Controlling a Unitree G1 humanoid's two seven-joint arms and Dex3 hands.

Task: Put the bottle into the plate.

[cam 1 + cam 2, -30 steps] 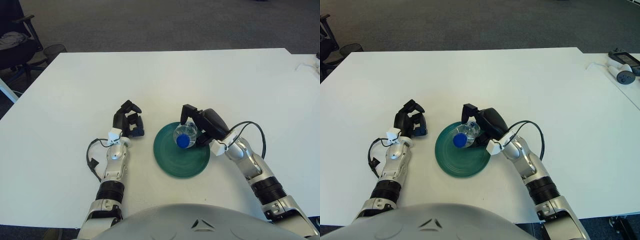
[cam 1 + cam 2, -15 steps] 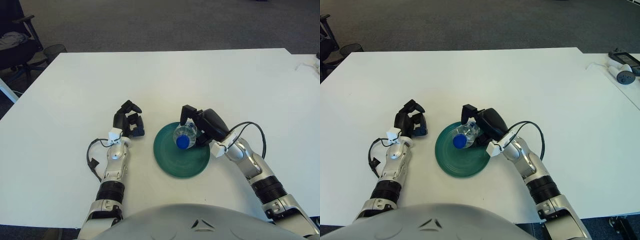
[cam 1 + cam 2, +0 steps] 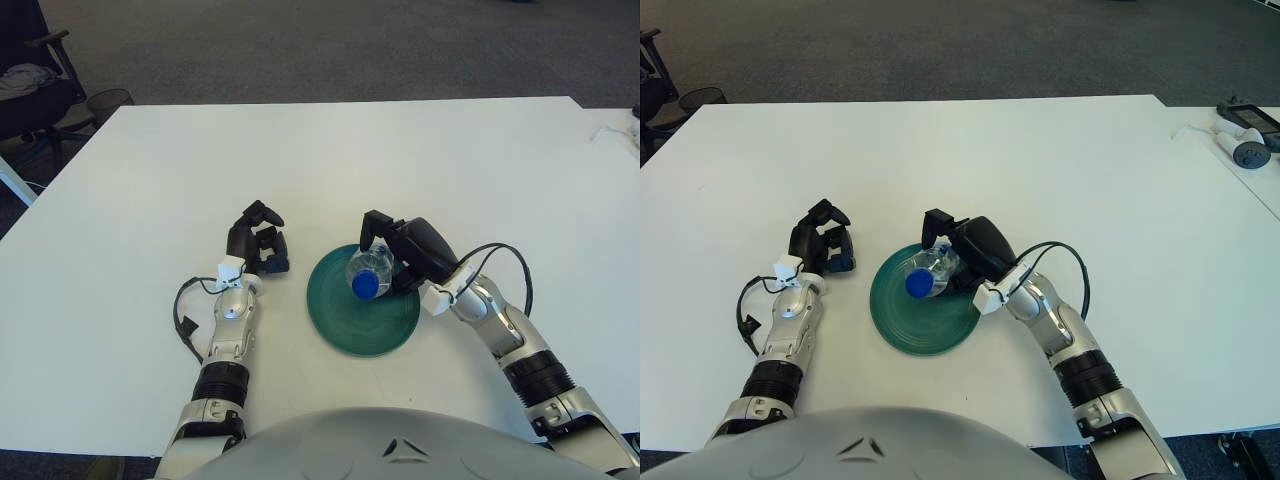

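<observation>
1. Very little has moved over the last second. The right robot hand was already over the far-right part of the green plate, and it is in almost the same spot now. Neither it nor the bottle has visibly moved.

2. That hand stays closed around the clear bottle, with dark fingers wrapped over the far end of the body. The blue cap points towards the robot, over the plate's centre.

3. The bottle sits inside the plate's outline in both eye views. I can't tell from here whether it is resting on the plate or is held just above it.

4. The left robot hand hasn't budged. It shows just left of the plate with its fingers curled and nothing in them, and it has no part in the job.

5. To my eye the carrying is finished, since the bottle is where the task wants it. What seems left is letting go: the fingers need to open and the hand needs to lift clear.

6. The bottle is held tilted, cap end up, so it may roll once freed. The plate's raised rim should catch it, but a slow release looks wise.

7. The white tabletop around the plate gives the hand room to pull back to the right.
</observation>
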